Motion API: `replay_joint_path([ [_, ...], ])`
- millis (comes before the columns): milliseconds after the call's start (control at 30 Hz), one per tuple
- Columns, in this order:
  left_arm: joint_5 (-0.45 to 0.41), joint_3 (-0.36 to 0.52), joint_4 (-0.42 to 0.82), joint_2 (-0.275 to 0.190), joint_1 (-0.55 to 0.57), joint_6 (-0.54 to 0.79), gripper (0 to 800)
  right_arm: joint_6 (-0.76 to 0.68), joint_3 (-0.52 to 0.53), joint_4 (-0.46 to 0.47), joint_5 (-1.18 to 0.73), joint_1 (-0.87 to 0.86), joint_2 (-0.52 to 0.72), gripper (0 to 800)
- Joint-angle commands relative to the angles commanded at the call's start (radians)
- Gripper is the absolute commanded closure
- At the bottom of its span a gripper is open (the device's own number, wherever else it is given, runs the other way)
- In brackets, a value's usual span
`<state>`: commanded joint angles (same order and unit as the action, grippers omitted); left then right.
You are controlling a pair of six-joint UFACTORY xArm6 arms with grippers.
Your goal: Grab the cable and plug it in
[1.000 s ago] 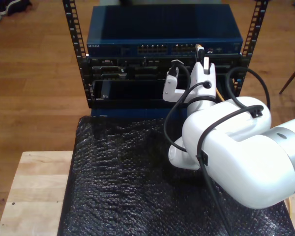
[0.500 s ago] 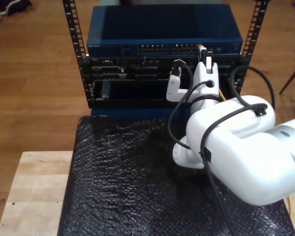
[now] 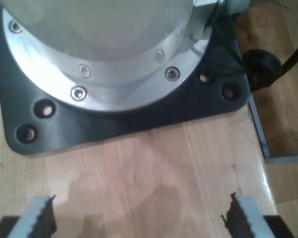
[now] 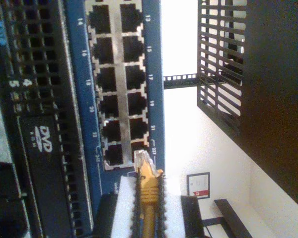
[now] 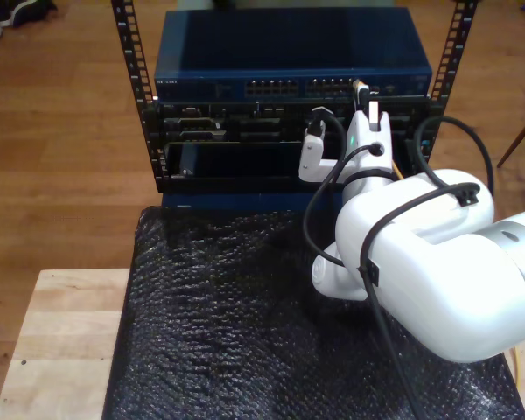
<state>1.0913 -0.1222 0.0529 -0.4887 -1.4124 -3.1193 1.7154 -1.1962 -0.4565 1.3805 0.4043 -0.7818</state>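
The yellow-orange cable (image 4: 148,191) runs between the fingers of my second gripper (image 4: 148,208), which is shut on it. Its clear-yellowish plug (image 4: 142,161) sticks out past the fingertips. The plug tip sits right at an end port of the blue switch (image 4: 116,89); I cannot tell whether it is inside. In the exterior view, my second gripper (image 5: 365,98) holds the plug (image 5: 360,87) up against the switch (image 5: 289,86) front, right of the middle. My first gripper (image 3: 141,220) hangs open over bare wood, with nothing between its fingers.
The switch sits in a black rack (image 5: 131,70) above a black unit with a DVD drive (image 4: 42,148). Black bubble wrap (image 5: 210,324) covers the wooden table (image 5: 61,332). Thick black arm cables (image 5: 319,188) loop beside the white arm. A robot base plate (image 3: 139,111) lies ahead of my first gripper.
The second arm has shifted slightly toward the exterior view's right and closer to the switch, carrying the plug with it.
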Motion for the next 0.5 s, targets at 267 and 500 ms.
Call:
replay_joint_path([
  [267, 0.000, 0.000, 0.000, 0.000, 0.000, 0.000, 0, 0.000, -0.005, -0.002, 0.000, 0.003, 0.000, 800],
  [500, 0.000, 0.000, 0.000, 0.000, 0.000, 0.000, 0, 0.002, -0.008, -0.002, 0.000, 0.005, -0.002, 800],
])
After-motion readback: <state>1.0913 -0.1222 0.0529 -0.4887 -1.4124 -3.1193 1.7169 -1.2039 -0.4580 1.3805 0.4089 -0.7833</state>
